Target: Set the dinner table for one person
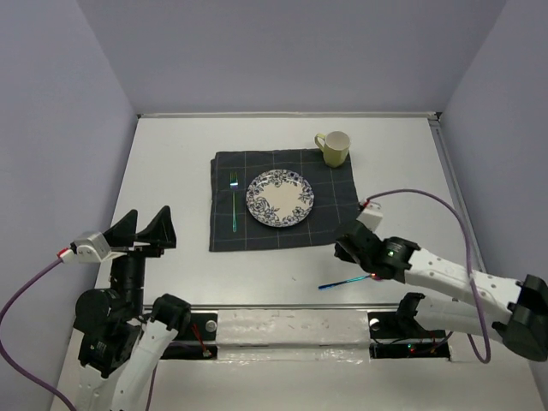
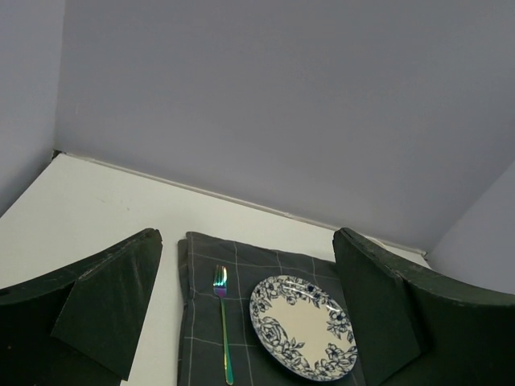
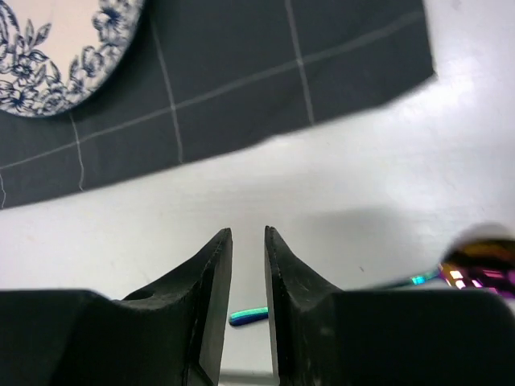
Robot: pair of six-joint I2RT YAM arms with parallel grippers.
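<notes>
Right gripper, fingers nearly pressed together, is above the iridescent utensil at five o'clock of the plate; left gripper spread.

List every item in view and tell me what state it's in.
Cloth: spread flat on the table.
Plate: empty, on the cloth.
Fork: on the cloth beside the plate.
Mug: standing upright.
Left gripper: open, empty.
Right gripper: nearly closed, above a utensil.
</notes>
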